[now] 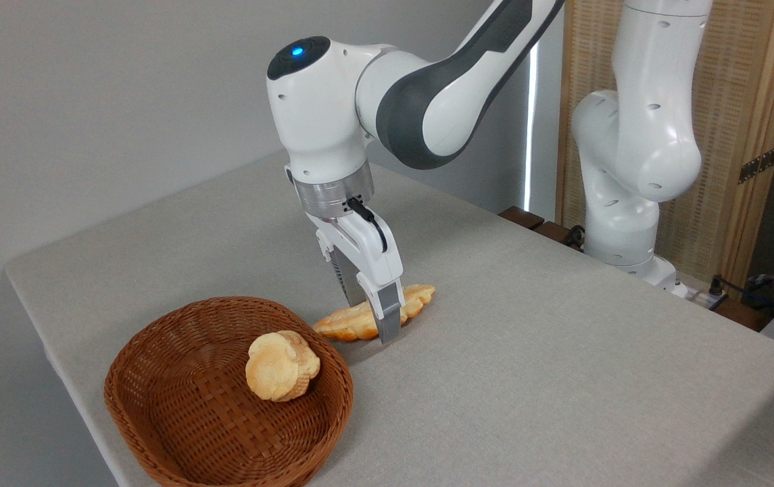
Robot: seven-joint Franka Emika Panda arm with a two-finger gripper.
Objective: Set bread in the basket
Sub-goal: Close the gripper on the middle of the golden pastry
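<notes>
While the arm reaches down over the table, these lines set out what can be seen.

Step in hand: judged from the pose, the gripper (373, 318) is settling around the bread (359, 320) to grasp it; the loaf has not been lifted.

How to do it well: close gently across the narrow width of the loaf, near its middle, so it lifts level and is not crushed. Raise it high enough to clear the far rim of the basket (157, 338), then carry it left and nearer, and set it down in the open part of the basket, beside the bun (282, 365) rather than on top of it.

Bread, place: the long golden loaf lies flat on the grey table (562, 379), just right of and beyond the basket's far rim, its left end right up against it.

Bread and fingers: the near finger (389, 318) stands in front of the loaf's middle, covering part of it, its tip at table level. The far finger shows behind and to the left. The loaf appears to lie between them.

Finger state: parted, with a gap wide enough for the loaf. Whether the pads already press on the bread cannot be told from this angle.

Basket: oval brown wicker, at the near left of the table, holding one round bun against its right side.
</notes>
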